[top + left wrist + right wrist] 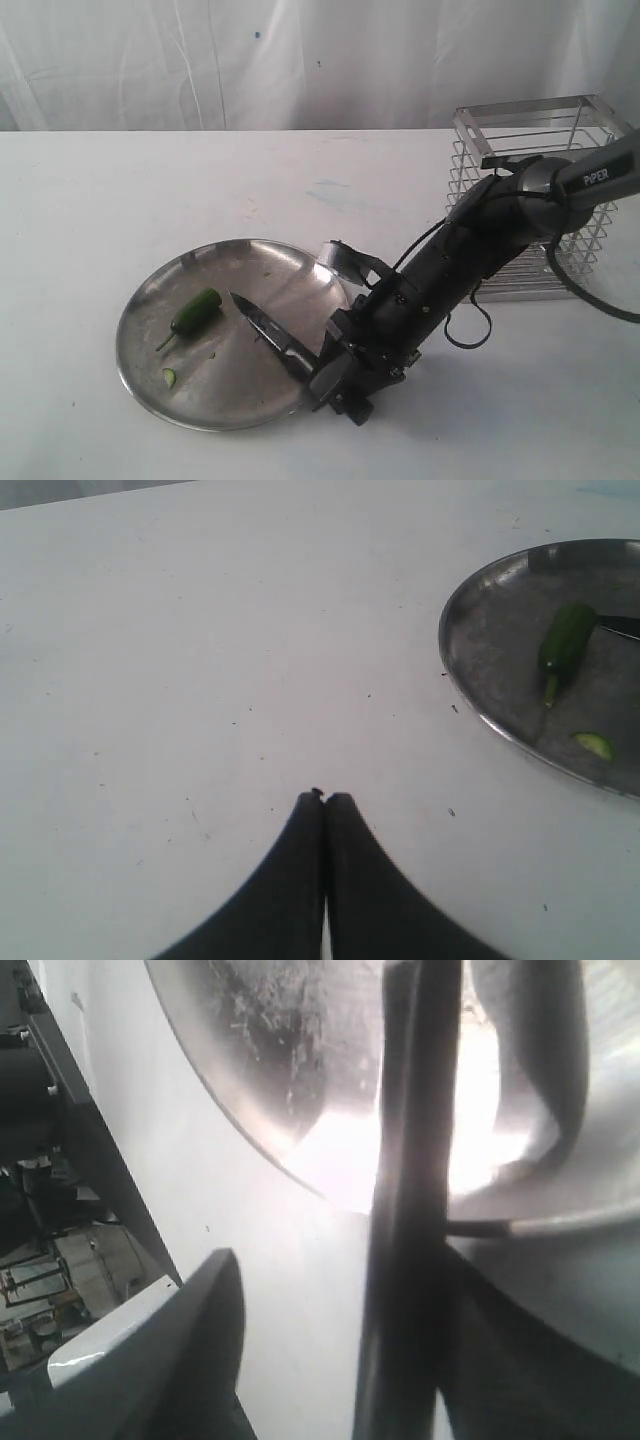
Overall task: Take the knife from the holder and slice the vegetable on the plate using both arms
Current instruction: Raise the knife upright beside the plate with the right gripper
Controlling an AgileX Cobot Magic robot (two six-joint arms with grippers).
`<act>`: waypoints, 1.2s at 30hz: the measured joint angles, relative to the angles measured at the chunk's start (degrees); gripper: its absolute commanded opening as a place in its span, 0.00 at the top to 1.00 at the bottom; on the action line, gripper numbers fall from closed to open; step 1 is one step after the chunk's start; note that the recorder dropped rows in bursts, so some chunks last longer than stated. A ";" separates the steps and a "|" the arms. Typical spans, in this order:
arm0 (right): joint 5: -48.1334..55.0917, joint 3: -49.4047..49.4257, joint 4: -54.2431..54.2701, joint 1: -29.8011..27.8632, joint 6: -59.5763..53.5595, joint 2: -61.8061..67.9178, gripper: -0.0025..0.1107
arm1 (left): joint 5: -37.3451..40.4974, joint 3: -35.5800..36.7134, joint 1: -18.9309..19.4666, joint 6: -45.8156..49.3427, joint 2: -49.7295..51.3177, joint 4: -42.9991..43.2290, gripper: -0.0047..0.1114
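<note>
At the near edge of the white desk (90, 180), the right claw (322, 372) sits low just outside the rim of the plate (150, 375), closing around the black handle of the knife (262, 325). The dark blade reaches in over the steel, its point aimed at the vegetable (197, 309) and stopping near it without touching. A small loose green slice (169, 377) lies on the plate closer to the front rim. In the right wrist view the knife handle (405, 1210) runs as a dark bar between the fingers, with the bright plate rim (250, 1130) behind it. The left claw (324, 802), seen only in its own wrist view, is pressed together with nothing between its fingers, over bare desk well apart from the plate (470, 695); the vegetable (563, 645) and the slice (594, 744) show there too. From the right claw the black arm (450, 265) rises back and to the right, cables looping off it, into a grey tube lettered "PiPER" (596, 176). Behind it, farthest back, stands the holder (530, 120), partly hidden by that arm.
</note>
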 measured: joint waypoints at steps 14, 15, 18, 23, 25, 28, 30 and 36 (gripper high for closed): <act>-0.36 0.00 -3.17 0.78 -0.03 -3.78 0.98 | 0.00 0.00 0.00 0.00 0.00 0.00 0.96; -0.36 0.02 -4.10 0.78 0.93 -5.89 0.98 | 0.00 0.00 0.00 0.00 0.00 0.00 0.96; -0.14 0.12 -8.50 0.78 4.32 -12.02 0.98 | 0.00 0.00 0.00 0.00 0.00 0.00 0.96; -0.14 3.33 -10.54 1.49 6.71 -21.85 0.98 | 0.00 0.00 0.00 0.00 0.00 0.00 0.96; -0.14 5.88 -11.57 2.51 7.90 -26.61 0.98 | 0.00 0.00 0.00 0.00 0.00 0.00 0.96; -1.19 9.29 -15.28 4.75 10.91 -35.07 0.98 | 0.00 0.00 0.00 0.00 0.00 0.00 0.96; -3.64 10.69 -19.73 6.59 13.80 -40.65 0.98 | 0.00 0.00 0.00 0.00 0.00 0.00 0.96; -17.77 13.91 -33.00 9.12 21.41 -57.87 0.98 | -0.51 0.00 0.00 0.00 0.00 -0.12 0.96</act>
